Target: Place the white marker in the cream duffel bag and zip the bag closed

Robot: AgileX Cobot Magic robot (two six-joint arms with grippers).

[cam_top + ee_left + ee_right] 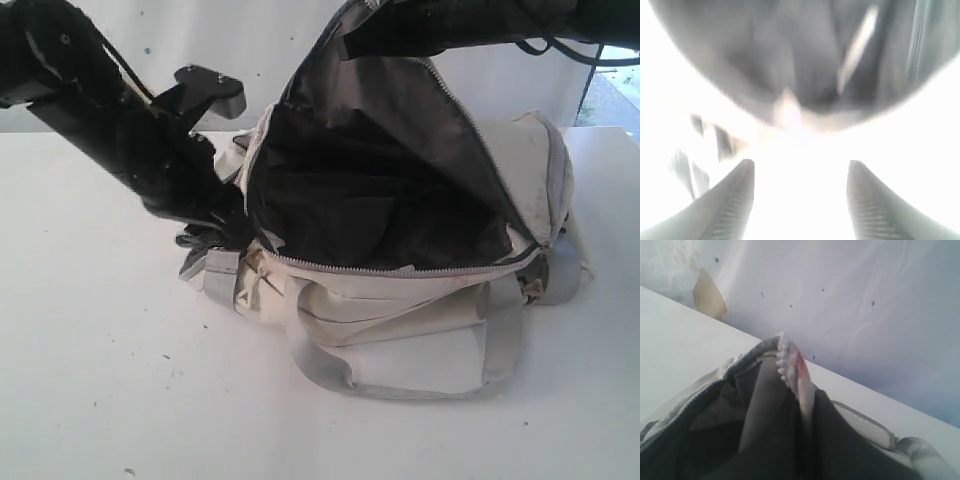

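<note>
Starting at the left, I am seeing the left claw [801, 165] hanging at the left end of the cream duffel bag [400, 310], right at its gaping mouth. Its fingers [735, 200] are standing well apart and gripping nothing.

Ahead of that claw, deeper in the dark lining [380, 200], a slim pale streak is showing in the blurred left wrist view. I am taking it for the white marker [857, 50], lying inside the bag and apart from the fingers. Its long axis is running on a slant away from the claw rather than across it. The blur is hiding which end carries the cap, and I am not finding it in the exterior view. The left arm is plainly the nearer one.

Moving right, the bag is resting on the desk [100, 380] with its zip [400, 268] undone along the lower lip.

At the upper right, the right claw [365, 35] is pinched together on the raised flap [790, 365], holding the mouth open.

I am judging the marker delivered, so drawing the left claw straight back should leave it undisturbed before zipping.
</note>
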